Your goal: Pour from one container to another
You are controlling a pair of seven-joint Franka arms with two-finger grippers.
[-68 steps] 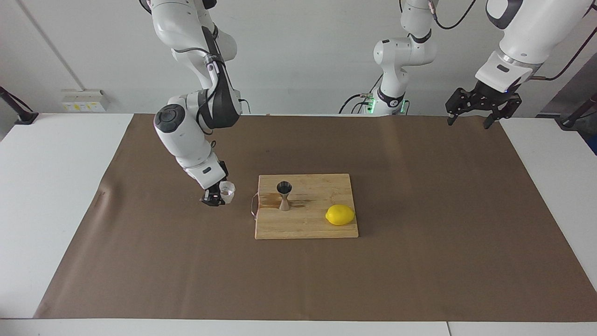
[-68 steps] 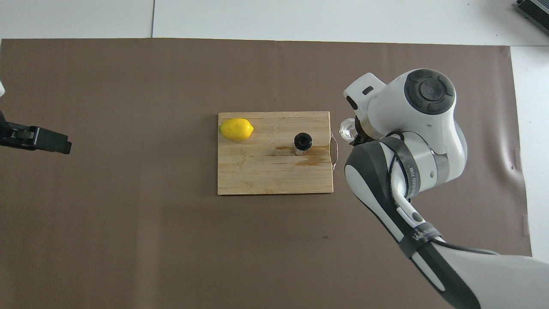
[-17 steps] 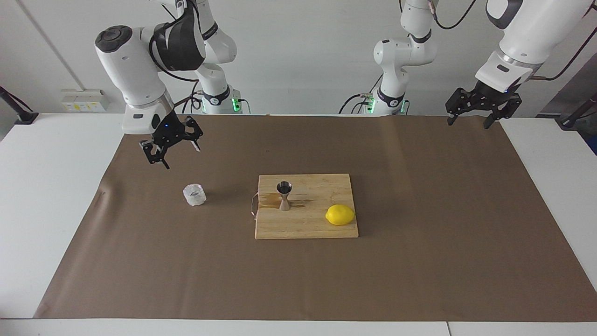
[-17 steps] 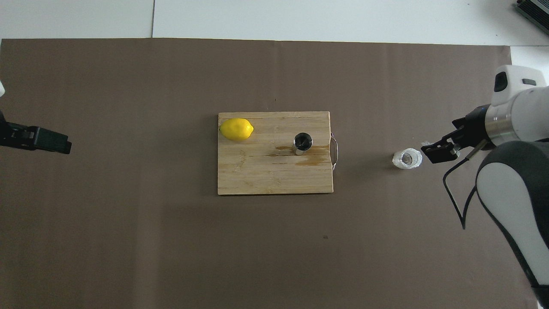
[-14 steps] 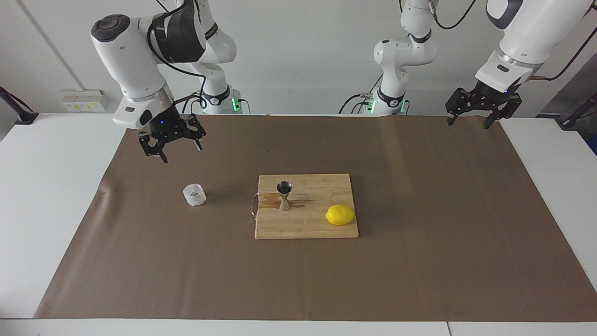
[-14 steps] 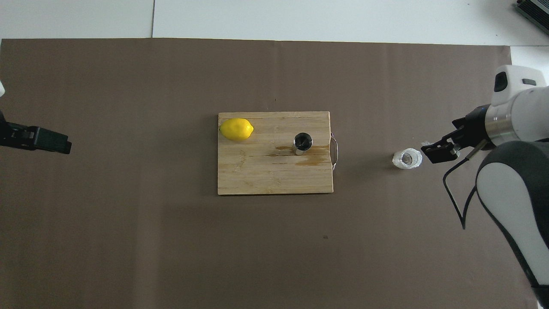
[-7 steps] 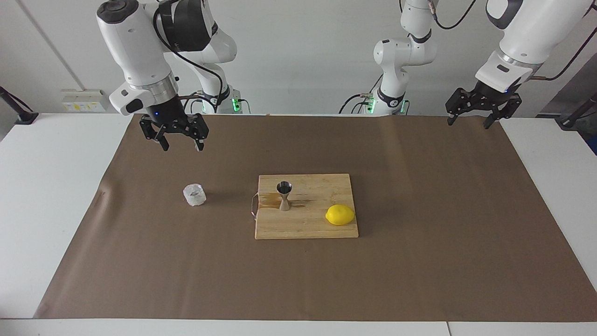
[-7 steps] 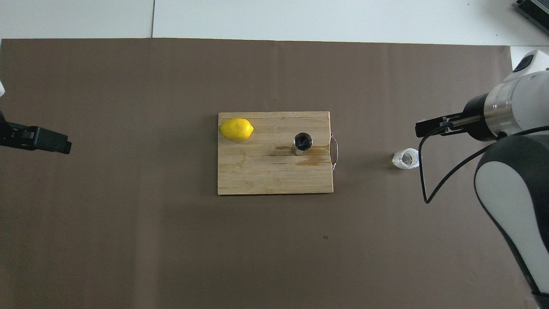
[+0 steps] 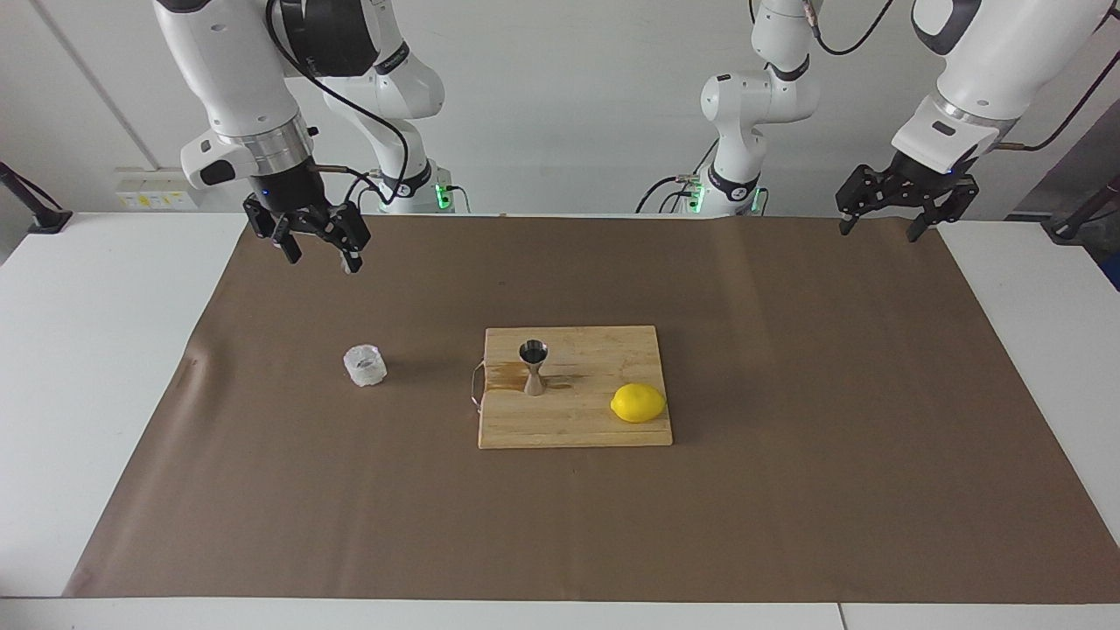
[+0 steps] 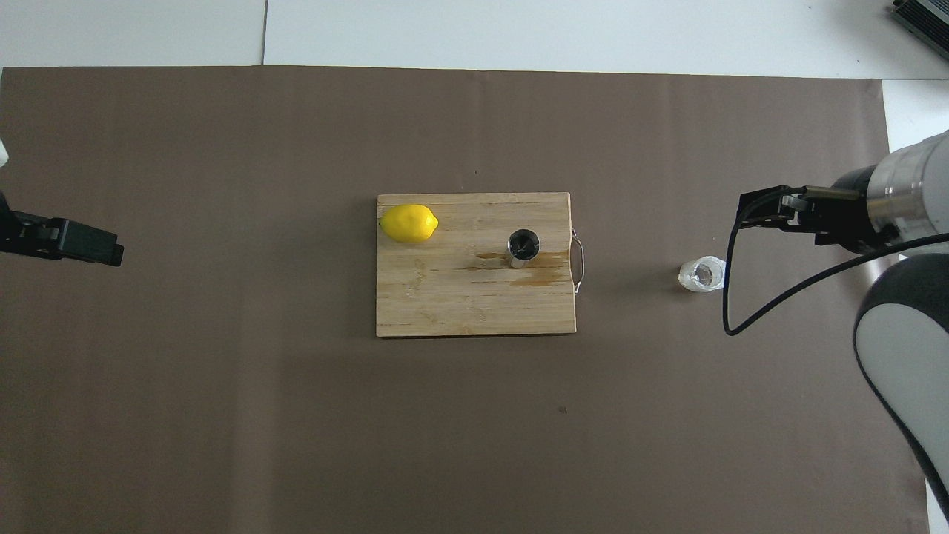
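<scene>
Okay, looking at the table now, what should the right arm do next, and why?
Probably just finish pulling back to rest. The right gripper is open and empty, raised over the brown mat; the squat clear faceted cup stands alone, and the steel hourglass jigger looks dark inside. The left gripper waits.

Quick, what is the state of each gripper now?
Left gripper: open, holding nothing.
Right gripper: open, holding nothing, raised over the brown mat.

White arms; black grippers; black cables.
</scene>
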